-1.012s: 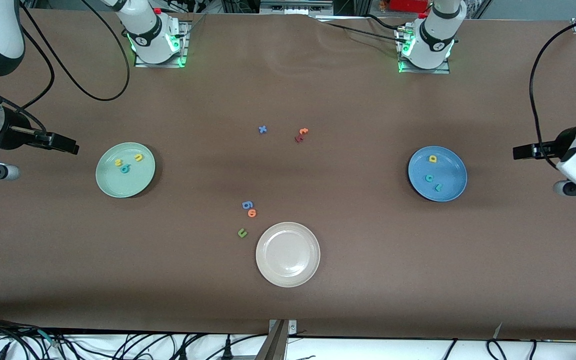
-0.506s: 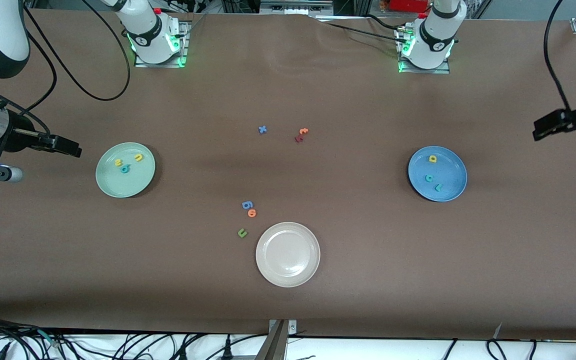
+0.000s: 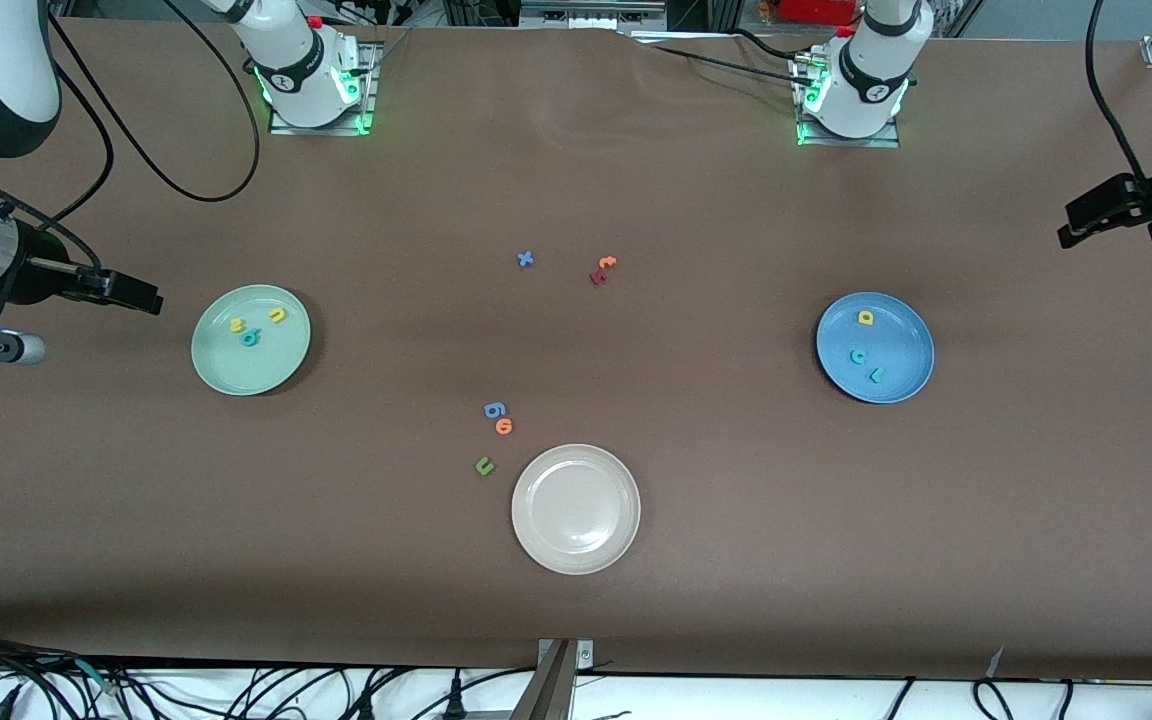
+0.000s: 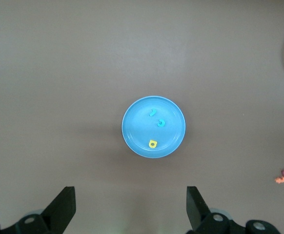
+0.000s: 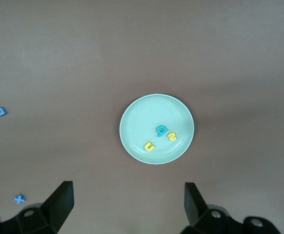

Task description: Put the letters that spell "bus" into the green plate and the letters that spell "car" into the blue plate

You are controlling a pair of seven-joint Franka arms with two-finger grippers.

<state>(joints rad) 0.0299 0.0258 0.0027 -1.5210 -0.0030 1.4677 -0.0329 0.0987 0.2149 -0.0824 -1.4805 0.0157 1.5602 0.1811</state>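
Observation:
The green plate lies toward the right arm's end of the table. It holds a yellow "u", a yellow "s" and a teal "b". The blue plate lies toward the left arm's end with a yellow "a", a teal "c" and a teal "r" in it. My right gripper hangs open and empty over bare table beside the green plate. High over the table's end, my left gripper is open and empty, with the blue plate below it.
A beige-white plate sits mid-table, nearest the front camera. Beside it lie a green "u", an orange "o" and a blue "6"-like letter. Farther from the camera are a blue "x" and orange and dark red letters.
My left gripper has risen and drawn back from the blue plate toward the table's end. The right gripper has hardly shifted. Nothing on the table has moved.

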